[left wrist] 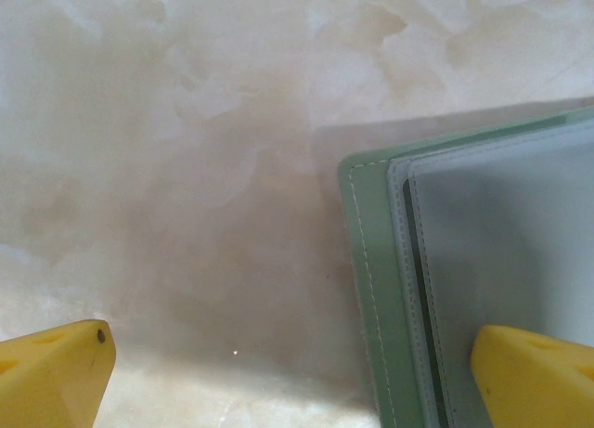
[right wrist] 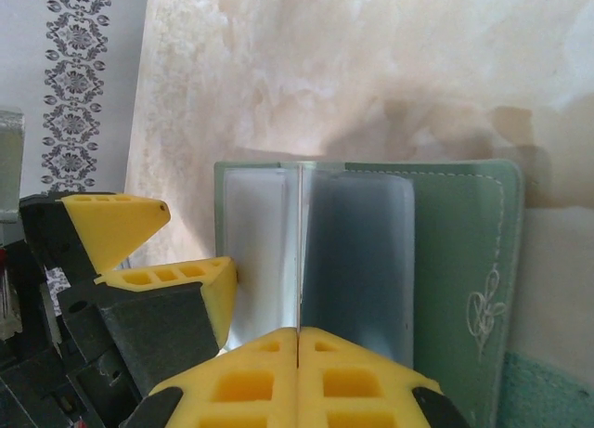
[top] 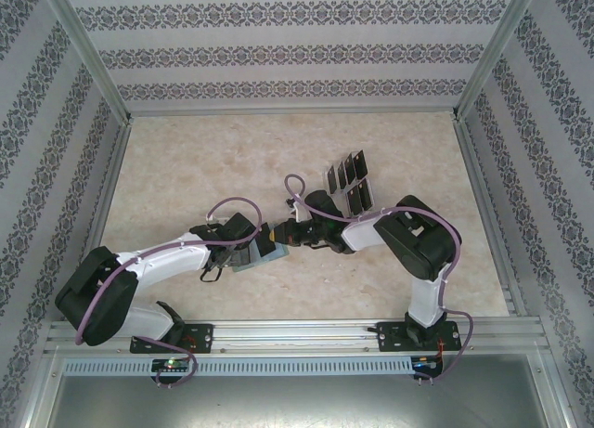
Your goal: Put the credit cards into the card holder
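The card holder (right wrist: 455, 252) lies open on the counter (left wrist: 186, 122), between both grippers. The left gripper (left wrist: 292, 377) is spread wide, one finger over the holder's edge; the right gripper (right wrist: 297, 354) is pressed together at the holder's clear sleeves. The credit cards (top: 351, 182) stand beyond the holder.

L arm (top: 139, 270): stretched fwd and inward from base, forearm angled twd centre.
L gripper (left wrist: 295, 382): jaws spread wide, yellow fingers (left wrist: 56, 372) far apart, aimed down.
R arm (top: 418, 252): elbow bent sharply, forearm swung left.
R gripper (right wrist: 297, 354): yellow pads pressed flat together, closed tight.
Spacing: gripper tips just beside each other, mid-front of bases.
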